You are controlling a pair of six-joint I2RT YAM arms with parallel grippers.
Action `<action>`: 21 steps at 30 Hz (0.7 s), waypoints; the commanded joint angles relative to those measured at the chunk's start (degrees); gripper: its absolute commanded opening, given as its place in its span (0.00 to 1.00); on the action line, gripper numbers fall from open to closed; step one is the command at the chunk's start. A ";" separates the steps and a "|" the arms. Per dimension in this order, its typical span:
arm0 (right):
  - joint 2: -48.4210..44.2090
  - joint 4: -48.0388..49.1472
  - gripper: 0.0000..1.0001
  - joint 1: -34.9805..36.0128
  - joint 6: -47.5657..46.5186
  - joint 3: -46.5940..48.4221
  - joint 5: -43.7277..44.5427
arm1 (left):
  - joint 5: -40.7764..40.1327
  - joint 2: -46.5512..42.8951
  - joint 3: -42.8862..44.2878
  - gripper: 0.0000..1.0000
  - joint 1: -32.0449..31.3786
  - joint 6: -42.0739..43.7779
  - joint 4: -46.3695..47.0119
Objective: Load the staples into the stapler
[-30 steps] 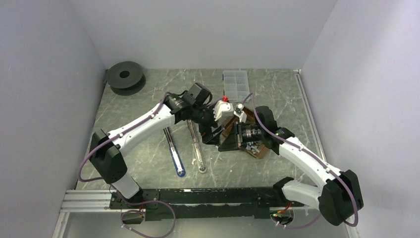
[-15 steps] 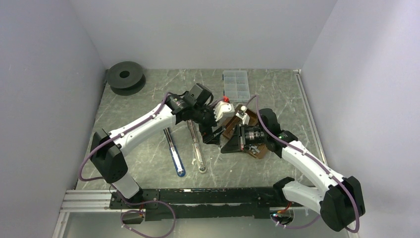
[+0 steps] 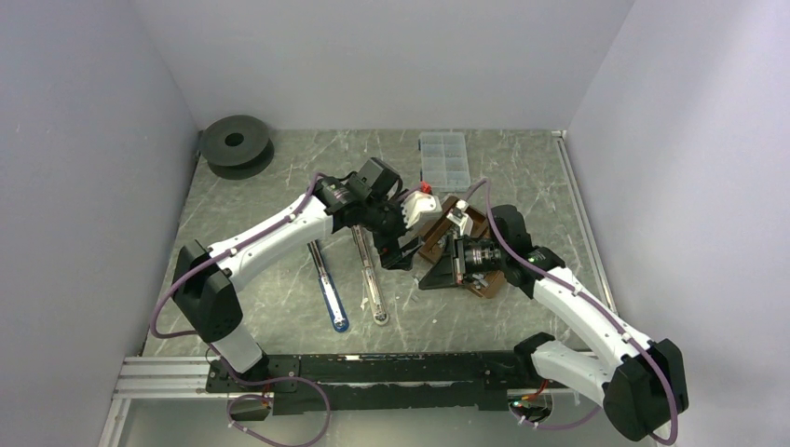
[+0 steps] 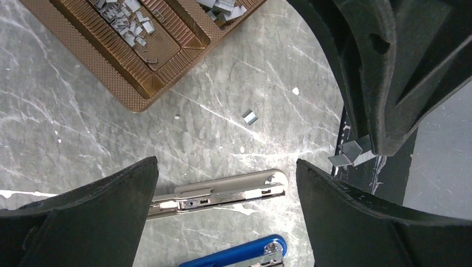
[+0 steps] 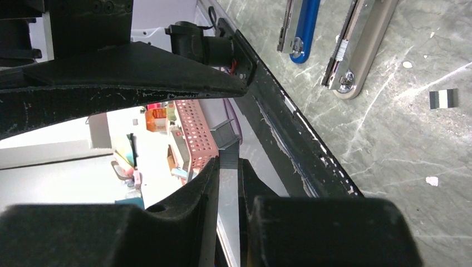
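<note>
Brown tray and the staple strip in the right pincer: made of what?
Tray: looks like thin moulded plastic, glossy brown, with a fine stippled rim and ribbed floors. Staple strip: metal by the look, silver-grey, with crisp folded edges and a dull sheen.

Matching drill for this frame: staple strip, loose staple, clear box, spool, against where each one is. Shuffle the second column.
Things:
1. staple strip
2. loose staple
3. clear box
4. spool

Places:
A. far left corner
B. pinched in the right gripper
C. far side, beyond the tray
D. lying loose between the tray and the silver stapler

Pairs: 1-B, 2-D, 3-C, 4-A
</note>
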 commanded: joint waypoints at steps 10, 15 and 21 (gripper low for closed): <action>-0.48 -0.41 0.00 -0.58 -2.06 0.42 -1.66 | 15.97 -2.25 4.28 0.99 -0.27 3.72 -7.57; -0.24 0.90 0.00 -0.58 -1.23 0.85 -2.63 | 20.74 -3.87 1.84 0.99 -0.42 10.21 -6.30; 0.37 3.36 0.00 -0.58 -0.58 0.94 -5.49 | 17.88 -5.07 1.11 0.99 -2.50 20.92 -5.90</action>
